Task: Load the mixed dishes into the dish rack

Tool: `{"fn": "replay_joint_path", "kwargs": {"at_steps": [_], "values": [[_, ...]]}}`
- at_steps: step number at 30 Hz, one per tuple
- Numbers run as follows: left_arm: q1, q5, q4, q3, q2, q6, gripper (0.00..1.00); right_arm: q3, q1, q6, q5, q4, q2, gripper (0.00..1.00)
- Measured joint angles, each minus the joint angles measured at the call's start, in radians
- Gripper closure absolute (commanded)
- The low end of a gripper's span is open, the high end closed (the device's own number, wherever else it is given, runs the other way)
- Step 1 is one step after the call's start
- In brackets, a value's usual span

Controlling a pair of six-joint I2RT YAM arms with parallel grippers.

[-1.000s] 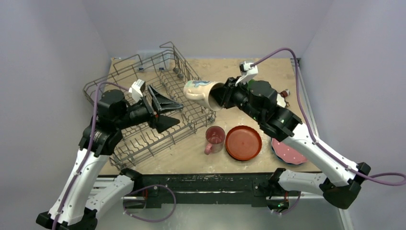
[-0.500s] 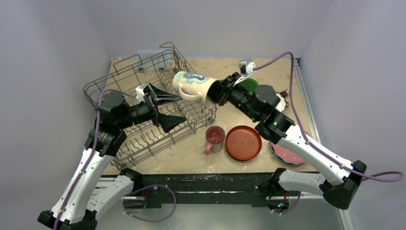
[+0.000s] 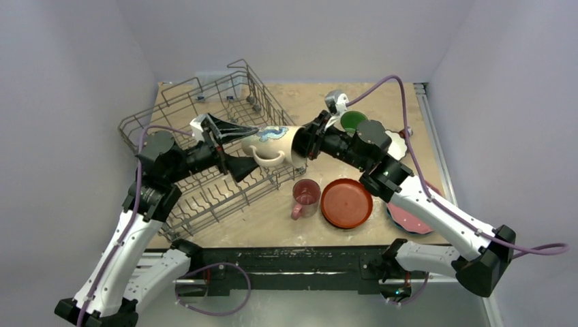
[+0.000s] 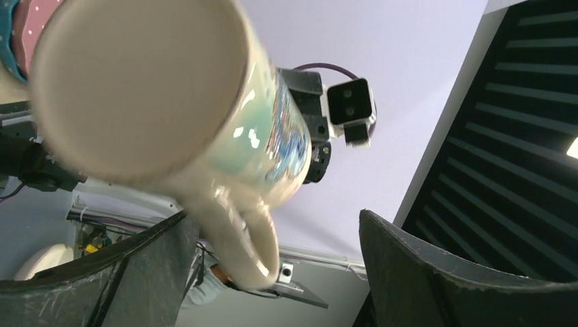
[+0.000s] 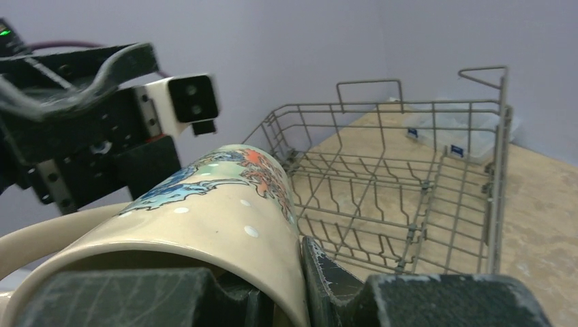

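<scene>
My right gripper (image 3: 300,143) is shut on the rim of the beige mug (image 3: 272,144), one finger inside and one outside (image 5: 327,269). It holds the mug on its side in the air over the right edge of the grey wire dish rack (image 3: 198,197). My left gripper (image 3: 251,148) is open over the rack. Its fingers straddle the mug's base and handle (image 4: 245,238) without gripping. The pink mug (image 3: 306,194) and red-orange plate (image 3: 347,202) sit on the table. The pink dotted plate (image 3: 409,219) lies on the blue plate, which is mostly hidden. The green-lined mug (image 3: 353,120) stands behind my right arm.
A clear plastic box (image 3: 217,80) lies behind the rack, also seen in the right wrist view (image 5: 457,129). The white bowl (image 3: 401,138) is mostly hidden behind my right arm. The rack's raised wire sides (image 5: 491,163) stand well below the mug. Purple walls enclose the table.
My right arm carried the beige mug left and down towards the left gripper, turning its handle downward. My left gripper rose, and its open fingers came round the mug's base.
</scene>
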Motion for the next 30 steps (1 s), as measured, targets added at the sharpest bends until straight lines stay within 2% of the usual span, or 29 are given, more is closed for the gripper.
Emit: {"fn": "replay_joint_path", "kwargs": {"at_steps": [2,6,8,16,18,24,29,30], "values": [[-0.006,0.006,-0.002,0.022,0.033,0.006,0.22,0.0,0.001,-0.005,-0.038,0.016,0.015,1.0],[-0.046,0.011,-0.011,0.034,0.068,0.011,0.46,0.0,-0.005,-0.026,-0.051,0.044,0.04,1.0],[-0.066,0.01,-0.013,0.032,0.072,0.011,0.54,0.0,-0.003,-0.036,-0.064,0.057,0.054,1.0],[-0.089,-0.002,-0.009,0.028,0.065,0.002,0.61,0.0,-0.005,-0.073,-0.1,0.146,0.07,1.0],[-0.092,-0.005,0.004,0.022,0.06,-0.005,0.66,-0.001,-0.006,-0.082,-0.106,0.164,0.07,1.0],[-0.098,-0.006,0.032,-0.014,0.038,-0.029,1.0,-0.01,-0.008,-0.125,-0.144,0.225,0.07,1.0],[-0.099,-0.01,0.031,-0.014,0.041,-0.023,1.0,-0.01,-0.011,-0.14,-0.15,0.226,0.075,1.0],[-0.099,-0.013,0.022,-0.011,0.041,-0.021,1.0,-0.01,-0.012,-0.14,-0.149,0.225,0.078,0.95]]}}
